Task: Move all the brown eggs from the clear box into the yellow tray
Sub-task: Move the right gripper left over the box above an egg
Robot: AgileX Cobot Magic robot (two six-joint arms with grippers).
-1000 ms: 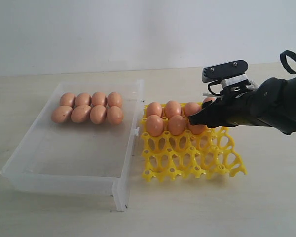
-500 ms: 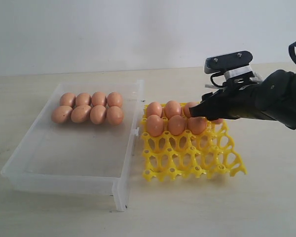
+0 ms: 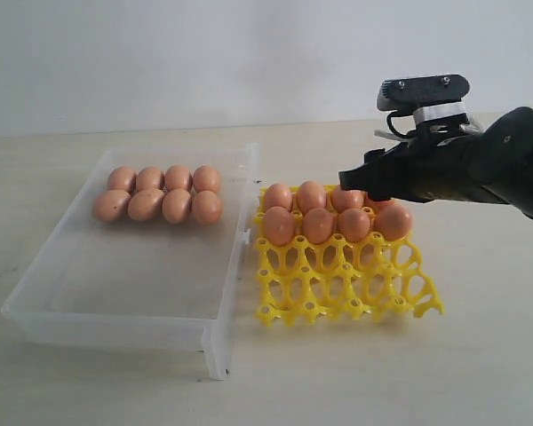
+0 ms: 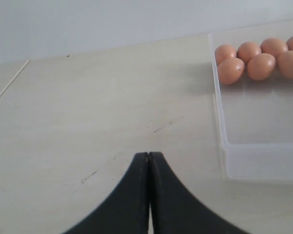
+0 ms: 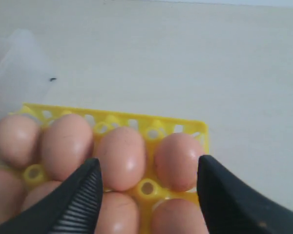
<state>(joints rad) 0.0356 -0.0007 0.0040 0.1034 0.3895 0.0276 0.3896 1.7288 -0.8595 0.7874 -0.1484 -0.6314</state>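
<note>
**Over the yellow tray [image 3: 338, 286], your right tool [image 5: 147, 165] is hanging open and empty**

Between its fingertips nothing is being gripped. The jaws are standing wide apart, hovering just above the tray's far rows. Beneath them, eight brown eggs [image 3: 318, 224] are sitting in two filled rows of four. The two rows nearer the exterior camera are standing empty.

Going outward, the other eight brown eggs are lying to the left of that tool in the exterior view, past the tray's edge and inside the clear box [image 3: 124, 293]. They are bunching at the box's far end in two rows of four, touching one another. The egg at the cluster's right end is lying nearest the tray. Their long axes are not lining up. The front left egg is lying crosswise, while most others are pointing more toward the far wall.

Your left tool [image 4: 149, 163] is sitting with its jaws pressed together over the bare surface [image 4: 88, 112], on the box's outer side, well apart from the eggs.

By my reading you are looking at a leftward reach with the right tool, toward that right-end egg.
</note>
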